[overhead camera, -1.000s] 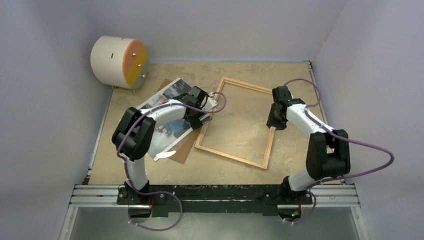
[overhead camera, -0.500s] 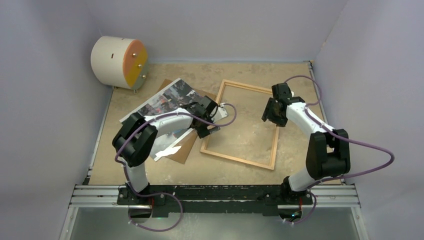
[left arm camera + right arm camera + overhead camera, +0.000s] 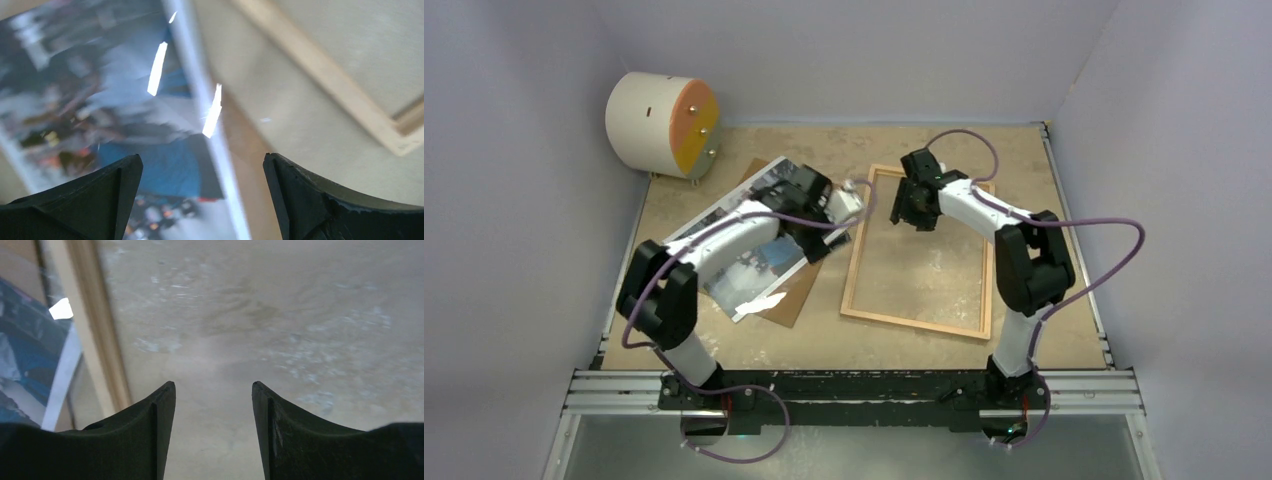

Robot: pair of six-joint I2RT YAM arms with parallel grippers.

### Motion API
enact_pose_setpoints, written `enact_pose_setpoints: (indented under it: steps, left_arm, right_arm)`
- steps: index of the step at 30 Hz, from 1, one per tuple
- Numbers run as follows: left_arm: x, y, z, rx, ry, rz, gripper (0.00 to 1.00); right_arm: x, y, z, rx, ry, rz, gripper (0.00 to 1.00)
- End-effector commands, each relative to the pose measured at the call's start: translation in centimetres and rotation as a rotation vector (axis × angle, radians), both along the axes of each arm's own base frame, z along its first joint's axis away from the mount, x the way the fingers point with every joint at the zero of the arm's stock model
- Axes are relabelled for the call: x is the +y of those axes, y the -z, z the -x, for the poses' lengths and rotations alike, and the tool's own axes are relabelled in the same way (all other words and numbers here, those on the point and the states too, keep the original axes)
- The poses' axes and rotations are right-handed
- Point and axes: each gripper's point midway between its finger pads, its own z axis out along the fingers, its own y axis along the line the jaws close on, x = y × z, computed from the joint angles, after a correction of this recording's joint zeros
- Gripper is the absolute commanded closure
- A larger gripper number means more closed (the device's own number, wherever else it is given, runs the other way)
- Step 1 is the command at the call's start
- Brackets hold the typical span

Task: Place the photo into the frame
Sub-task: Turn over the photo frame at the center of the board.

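Observation:
The photo [image 3: 754, 250], a glossy print with a white border, lies face up on the left, its near edge curled up. The light-wood frame [image 3: 914, 327] lies flat right of it, apart from it. My left gripper [image 3: 822, 238] hovers open over the photo's right edge; in the left wrist view its gripper [image 3: 202, 162] spans the photo [image 3: 100, 100] border, with a frame [image 3: 320, 70] corner at the right. My right gripper [image 3: 914, 205] hangs open over the frame's upper-left part. In the right wrist view its gripper [image 3: 213, 390] holds nothing, beside the frame's left rail [image 3: 97, 325] and the photo [image 3: 25, 350].
A brown backing sheet [image 3: 799, 295] lies under the photo, its strip [image 3: 240, 145] showing past the photo's edge. A white cylinder with an orange face [image 3: 662, 125] stands at the back left corner. Purple walls close in the table on three sides.
The right arm swung left from the frame's right rail to its upper-left part, and its jaws widened. The frame turned more upright, its near end shifted right. The left gripper drew back over the photo.

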Motion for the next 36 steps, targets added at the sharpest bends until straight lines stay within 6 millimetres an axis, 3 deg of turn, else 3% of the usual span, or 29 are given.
enact_pose_setpoints:
  steps: [1, 5, 8, 10, 13, 18, 24, 28, 36]
  left_arm:
    - [6.0, -7.4, -3.9, -0.079, -0.163, 0.118, 0.00]
    - [12.5, -7.4, -5.1, -0.111, -0.296, 0.069, 0.00]
    - [17.8, -5.0, -5.4, -0.081, -0.385, -0.008, 0.00]
    - [20.8, -3.4, -5.5, -0.062, -0.449, -0.059, 0.00]
    - [23.8, -1.9, -5.0, -0.055, -0.513, -0.110, 0.00]
    - [25.4, -1.3, -4.3, -0.090, -0.538, -0.158, 0.00]
    - [26.2, -0.3, -4.0, -0.085, -0.557, -0.200, 0.00]
    - [26.0, 0.0, -3.7, -0.075, -0.554, -0.192, 0.00]
    - [25.7, 0.1, -3.3, -0.064, -0.539, -0.178, 0.00]
  right_arm:
    - [5.1, -2.0, -2.1, -0.077, -0.045, -0.017, 0.40]
    - [9.3, -1.3, -2.7, -0.077, -0.107, -0.001, 0.41]
    - [11.6, 0.0, -2.6, -0.069, -0.147, 0.012, 0.40]
    - [12.2, 0.9, -2.5, -0.061, -0.163, 0.045, 0.41]
    - [11.4, 2.4, -2.0, -0.031, -0.157, 0.118, 0.46]
    - [9.6, 3.2, -0.7, -0.016, -0.147, 0.159, 0.64]
    - [7.5, 3.4, 0.2, -0.022, -0.121, 0.205, 0.74]
    - [6.6, 2.9, 0.3, -0.024, -0.097, 0.196, 0.75]
    - [7.3, 2.1, 0.6, -0.039, -0.046, 0.124, 0.70]
